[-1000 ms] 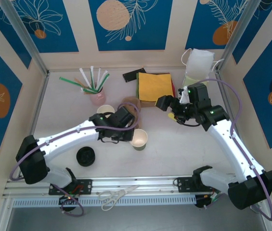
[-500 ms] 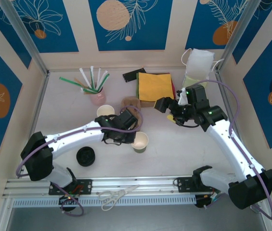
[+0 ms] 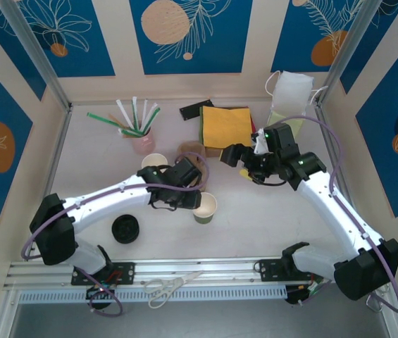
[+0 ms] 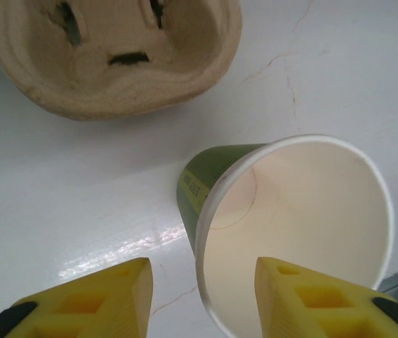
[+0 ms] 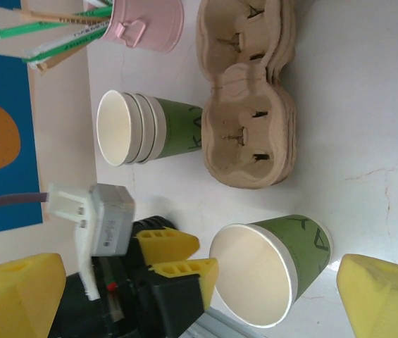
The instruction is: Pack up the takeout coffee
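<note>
White tabletop (image 3: 255, 225): 1 lidless green cup (image 3: 204, 206) stands upright just in front of the cardboard carrier (image 3: 191, 151). My left pincer (image 4: 202, 271) is spread at the cup's rim, gripping nothing. My right pincer (image 3: 227, 155), spread wide, hangs right of the carrier.

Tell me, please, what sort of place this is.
Probably a robot test cell staged as a takeout coffee counter: green paper cups, a pulp cup carrier and a pink pot of straws sit on a table walled by printed blue panels, with two arms bolted to its rail.
</note>
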You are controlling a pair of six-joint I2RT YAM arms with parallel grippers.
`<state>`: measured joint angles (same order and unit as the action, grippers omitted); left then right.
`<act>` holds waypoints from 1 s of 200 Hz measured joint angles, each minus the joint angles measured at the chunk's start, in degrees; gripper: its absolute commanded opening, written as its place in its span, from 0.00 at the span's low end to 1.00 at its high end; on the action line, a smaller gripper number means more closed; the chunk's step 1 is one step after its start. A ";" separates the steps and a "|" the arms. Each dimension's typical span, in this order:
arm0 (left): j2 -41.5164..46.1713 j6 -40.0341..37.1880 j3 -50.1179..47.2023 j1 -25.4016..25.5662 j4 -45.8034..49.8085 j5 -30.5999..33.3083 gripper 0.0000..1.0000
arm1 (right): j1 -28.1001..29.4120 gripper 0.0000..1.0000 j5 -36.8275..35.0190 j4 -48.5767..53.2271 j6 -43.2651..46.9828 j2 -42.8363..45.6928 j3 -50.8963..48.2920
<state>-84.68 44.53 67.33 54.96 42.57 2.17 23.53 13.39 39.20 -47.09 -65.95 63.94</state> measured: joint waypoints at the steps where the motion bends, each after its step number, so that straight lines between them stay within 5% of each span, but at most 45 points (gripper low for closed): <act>1: 0.13 0.13 0.09 -0.02 0.17 0.11 0.58 | 0.09 0.99 -0.04 0.00 0.04 -0.02 0.04; 53: 11.08 1.57 0.94 -2.99 9.05 8.22 0.68 | 6.73 0.99 -1.88 -0.70 2.49 -4.17 5.14; 121: 23.50 5.27 -12.13 -12.92 18.69 13.53 0.45 | 10.71 0.99 -2.97 -1.03 5.14 -9.79 9.70; 200: 20.79 4.52 -20.90 -15.32 16.24 9.81 0.31 | 12.00 0.99 -2.95 -1.01 6.16 -12.28 10.97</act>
<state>-63.90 49.06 46.44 39.64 58.81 11.99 35.53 10.44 38.20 -40.93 -78.24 74.91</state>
